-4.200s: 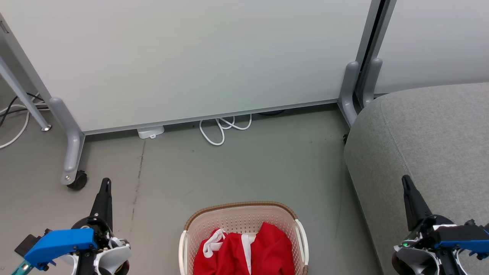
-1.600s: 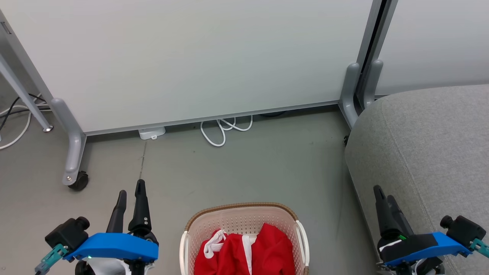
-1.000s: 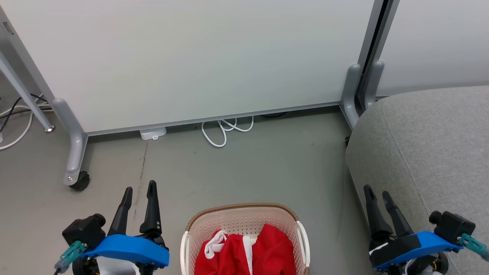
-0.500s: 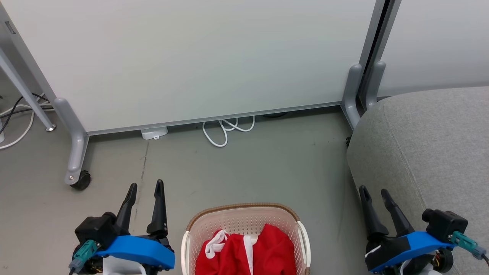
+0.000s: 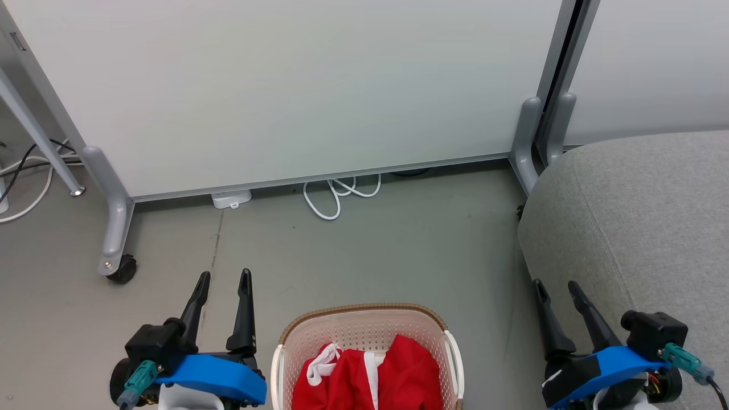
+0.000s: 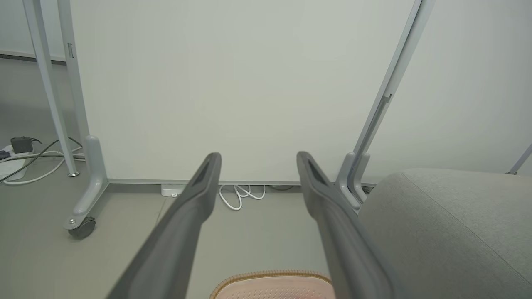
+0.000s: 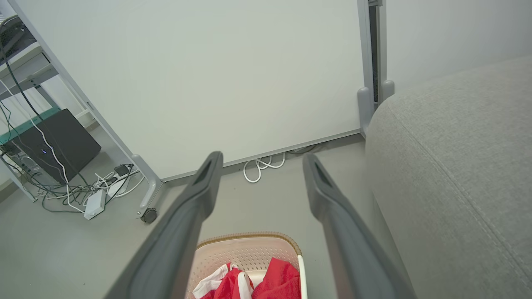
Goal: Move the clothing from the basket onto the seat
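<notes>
Red clothing (image 5: 373, 378) with white trim lies heaped in the cream perforated basket (image 5: 353, 331) with a brown rim, on the floor at the bottom middle. The grey seat (image 5: 643, 222) fills the right side. My left gripper (image 5: 223, 278) stands open just left of the basket, empty. My right gripper (image 5: 555, 285) stands open over the seat's left edge, empty. The right wrist view looks down on the clothing (image 7: 266, 282), the basket (image 7: 249, 253) and the seat (image 7: 457, 166). In the left wrist view the basket rim (image 6: 272, 275) shows between my open fingers and the seat (image 6: 449, 224) to their right.
A white partition on grey castor legs (image 5: 117, 228) stands behind the basket, with a second leg (image 5: 527, 136) beside the seat. A white cable loop (image 5: 336, 196) and a small white box (image 5: 230, 199) lie at its foot. More cables and a black box (image 7: 54, 145) sit at the left.
Both grippers have drifted slightly inward toward the basket and opened. The head view has shifted a little; the basket, clothing and seat lie as before.
</notes>
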Motion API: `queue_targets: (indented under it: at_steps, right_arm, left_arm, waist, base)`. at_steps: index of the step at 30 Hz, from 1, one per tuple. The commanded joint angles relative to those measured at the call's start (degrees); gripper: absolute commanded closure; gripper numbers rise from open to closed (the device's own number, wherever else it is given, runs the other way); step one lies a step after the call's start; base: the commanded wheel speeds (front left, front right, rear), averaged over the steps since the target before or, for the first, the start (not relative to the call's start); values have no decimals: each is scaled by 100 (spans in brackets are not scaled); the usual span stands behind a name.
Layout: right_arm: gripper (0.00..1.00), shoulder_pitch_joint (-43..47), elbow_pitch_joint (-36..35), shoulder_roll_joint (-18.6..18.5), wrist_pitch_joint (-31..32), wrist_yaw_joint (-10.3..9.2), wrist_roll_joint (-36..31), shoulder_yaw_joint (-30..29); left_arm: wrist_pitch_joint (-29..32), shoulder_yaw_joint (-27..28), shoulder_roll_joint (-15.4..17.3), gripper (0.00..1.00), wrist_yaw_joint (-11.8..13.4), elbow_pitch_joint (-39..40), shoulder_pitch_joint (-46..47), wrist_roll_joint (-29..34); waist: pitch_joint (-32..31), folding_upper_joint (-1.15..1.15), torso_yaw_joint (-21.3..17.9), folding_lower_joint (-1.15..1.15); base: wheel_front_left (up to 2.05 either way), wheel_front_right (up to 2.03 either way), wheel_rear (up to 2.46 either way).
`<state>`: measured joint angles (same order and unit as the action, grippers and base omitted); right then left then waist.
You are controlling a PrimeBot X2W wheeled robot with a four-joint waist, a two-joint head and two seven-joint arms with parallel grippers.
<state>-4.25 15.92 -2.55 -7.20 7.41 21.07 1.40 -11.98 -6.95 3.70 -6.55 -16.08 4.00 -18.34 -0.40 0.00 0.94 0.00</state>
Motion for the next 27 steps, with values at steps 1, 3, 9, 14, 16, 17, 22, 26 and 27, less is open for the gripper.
queue_targets:
  at_steps: [1,3,9,14,16,17,22,26,27]
  right_arm:
    - [0,-7,-44,-43,-38,11,-142,-8]
    - [0,-2,-49,-43,-46,11,-244,-16]
    - [0,5,-54,-45,-74,12,-504,-15]
    - [0,20,-41,-46,-131,13,-723,-26]
    - [0,19,-30,-47,-156,13,-801,-32]
    - [0,19,-26,-47,-164,13,-843,-36]
    - [0,33,-1,-48,-206,13,-1051,-44]
    - [0,44,18,-49,-247,9,-1188,-38]
    - [0,46,19,-50,-253,9,-1228,-38]
  left_arm:
    - [-59,-24,0,0,-32,7,115,124]
    - [-81,-33,-7,0,-38,-2,117,190]
    - [-144,-30,-30,0,-54,-16,121,392]
    - [-194,-41,-41,0,-52,-52,116,550]
    - [-225,-44,-46,0,-58,-80,120,624]
    - [-239,-44,-47,0,-59,-97,124,660]
    - [-289,-41,-56,0,-64,-160,120,801]
    - [-322,-50,-64,0,-72,-184,124,898]
    - [-332,-54,-65,0,-74,-187,124,932]
  waist:
    - [-2,0,6,0]
    - [-2,0,16,0]
    - [4,0,35,0]
    - [9,0,53,0]
    - [10,0,58,0]
    - [9,0,61,0]
    - [2,0,73,0]
    - [-3,0,81,0]
    - [-4,0,84,0]
  base:
    - [0,0,0]
    - [0,0,0]
    - [0,0,0]
    - [0,0,0]
    - [0,0,0]
    - [0,0,0]
    - [0,0,0]
    - [0,0,0]
    - [0,0,0]
